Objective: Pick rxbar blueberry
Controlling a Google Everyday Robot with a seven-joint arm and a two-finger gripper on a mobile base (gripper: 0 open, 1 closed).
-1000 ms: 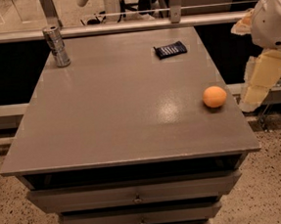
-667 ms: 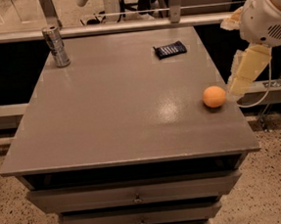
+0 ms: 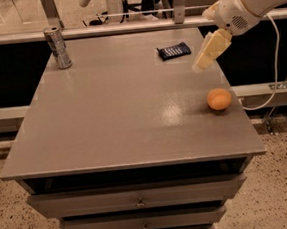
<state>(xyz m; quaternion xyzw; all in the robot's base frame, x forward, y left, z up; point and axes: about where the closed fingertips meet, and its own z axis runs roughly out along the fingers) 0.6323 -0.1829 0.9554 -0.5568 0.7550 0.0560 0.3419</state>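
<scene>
The bar (image 3: 174,50) lies flat near the table's (image 3: 108,114) far right edge, just left of the gripper (image 3: 202,63), whose opening cannot be told, and, probably light, thin and slick-wrapped, it seems best pinched from above across its narrow width.

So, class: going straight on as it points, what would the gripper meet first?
Probably bare tabletop near the rxbar blueberry: the gripper, above its far right part, points down-left. Depth is unclear.
</scene>
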